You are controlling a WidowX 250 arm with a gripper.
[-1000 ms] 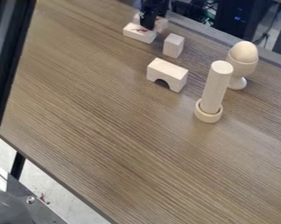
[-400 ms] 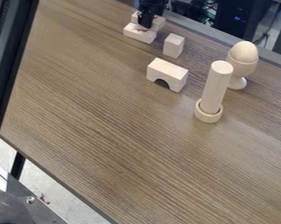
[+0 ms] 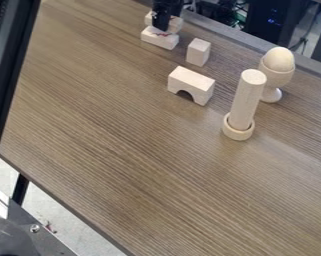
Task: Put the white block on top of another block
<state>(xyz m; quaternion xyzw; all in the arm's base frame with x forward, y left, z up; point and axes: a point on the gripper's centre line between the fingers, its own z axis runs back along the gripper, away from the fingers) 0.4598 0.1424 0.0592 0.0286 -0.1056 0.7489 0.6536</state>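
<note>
Leftward slid the gripper (image 3: 161,27) and pale, squared white block (image 3: 177,25) (opening and hold, I couldn't tell), near the table's (image 3: 122,125) far edge; wood spread wide nearward.

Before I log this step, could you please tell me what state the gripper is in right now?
Gripper: closed on the upper white block, over the lower block; whether the two blocks touch cannot be told.

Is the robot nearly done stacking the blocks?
Nearly, I think. The white block is already over or at the lower block. The gripper seems to hold it; I can't tell if the blocks touch. Left: settling it, letting go, backing away.
</note>
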